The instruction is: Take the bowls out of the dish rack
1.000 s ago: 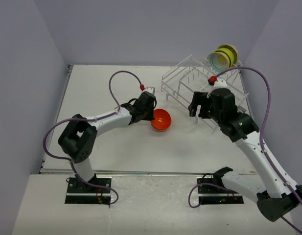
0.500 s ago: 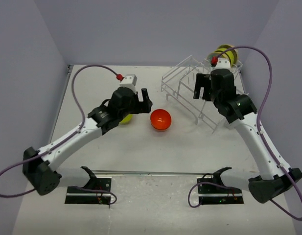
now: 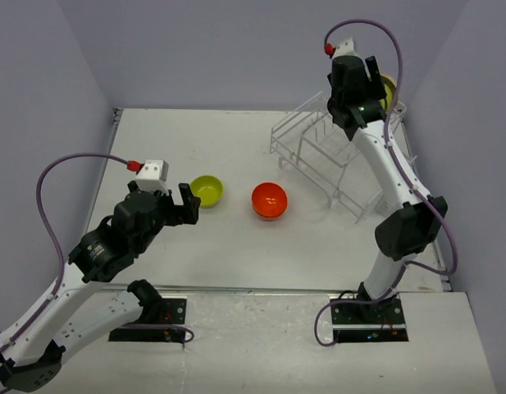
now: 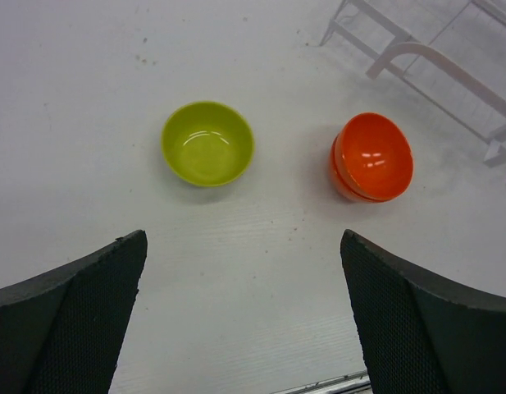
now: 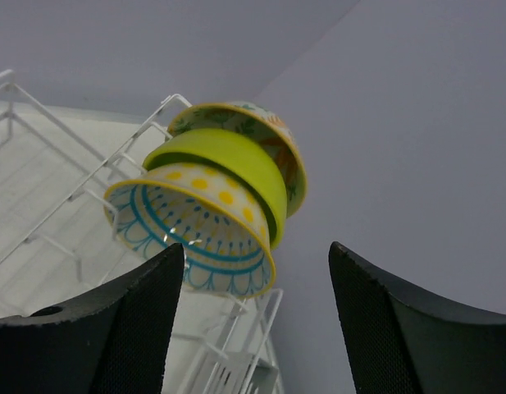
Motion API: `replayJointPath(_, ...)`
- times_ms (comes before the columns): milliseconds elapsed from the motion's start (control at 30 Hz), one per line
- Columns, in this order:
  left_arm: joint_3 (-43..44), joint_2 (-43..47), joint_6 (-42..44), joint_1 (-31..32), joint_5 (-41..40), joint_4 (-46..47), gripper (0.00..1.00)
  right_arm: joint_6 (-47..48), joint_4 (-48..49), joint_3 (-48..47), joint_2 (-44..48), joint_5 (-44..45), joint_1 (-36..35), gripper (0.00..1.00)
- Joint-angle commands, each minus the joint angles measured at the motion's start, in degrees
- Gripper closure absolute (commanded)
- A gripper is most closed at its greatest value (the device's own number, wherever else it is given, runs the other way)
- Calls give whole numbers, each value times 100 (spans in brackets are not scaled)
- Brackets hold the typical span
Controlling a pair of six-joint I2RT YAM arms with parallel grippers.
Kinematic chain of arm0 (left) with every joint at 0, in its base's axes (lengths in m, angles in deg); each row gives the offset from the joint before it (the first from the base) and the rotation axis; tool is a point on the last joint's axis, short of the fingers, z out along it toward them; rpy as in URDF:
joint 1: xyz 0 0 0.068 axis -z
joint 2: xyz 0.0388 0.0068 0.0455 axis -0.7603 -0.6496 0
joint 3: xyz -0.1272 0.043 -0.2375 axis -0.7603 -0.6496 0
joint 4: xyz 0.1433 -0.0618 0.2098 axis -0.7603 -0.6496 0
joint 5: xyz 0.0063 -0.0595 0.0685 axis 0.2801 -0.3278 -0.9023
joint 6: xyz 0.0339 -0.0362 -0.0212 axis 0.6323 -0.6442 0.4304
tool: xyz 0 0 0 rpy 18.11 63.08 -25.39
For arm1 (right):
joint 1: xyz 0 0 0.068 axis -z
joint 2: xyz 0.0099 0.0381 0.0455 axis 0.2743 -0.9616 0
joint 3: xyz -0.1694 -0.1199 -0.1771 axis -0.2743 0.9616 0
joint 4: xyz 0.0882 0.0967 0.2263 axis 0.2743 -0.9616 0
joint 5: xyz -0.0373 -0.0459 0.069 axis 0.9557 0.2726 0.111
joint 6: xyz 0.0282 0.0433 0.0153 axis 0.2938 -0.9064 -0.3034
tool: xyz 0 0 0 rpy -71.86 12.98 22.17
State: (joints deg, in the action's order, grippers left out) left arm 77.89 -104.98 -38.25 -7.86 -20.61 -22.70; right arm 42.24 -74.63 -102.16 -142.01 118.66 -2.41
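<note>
A yellow-green bowl (image 3: 207, 190) (image 4: 207, 143) and an orange-red bowl (image 3: 269, 200) (image 4: 372, 157) sit upright on the table, apart from each other. My left gripper (image 3: 185, 207) (image 4: 243, 246) hangs open and empty, near-left of them. The white wire dish rack (image 3: 335, 148) (image 5: 64, 172) stands at the back right. On its far corner three bowls lie nested on their side: a cream patterned one (image 5: 191, 230) in front, a yellow-green one (image 5: 228, 164), and another patterned one (image 5: 261, 131). My right gripper (image 3: 369, 97) (image 5: 254, 250) is open just short of them, holding nothing.
Grey walls close in the table at the back and on both sides; the right wall (image 5: 417, 123) is right behind the stacked bowls. The rack's thin prongs and legs (image 4: 433, 61) reach toward the orange-red bowl. A metal strip runs along the table's near edge (image 3: 261, 289).
My left gripper opened, left the orange-red bowl on the table and drew back to the near left. My right arm rose and swung to the rack's far corner, facing the nested bowls.
</note>
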Motion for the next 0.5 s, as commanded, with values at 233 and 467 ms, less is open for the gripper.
replayJointPath(233, -446, 116, 393, -41, -297, -49, 0, 1518, 1027, 2, -638, 463, 189, 42)
replayJointPath(467, -595, 230, 419, -41, -429, 118, 0, 1764, 1432, 301, -735, 498, 268, 64)
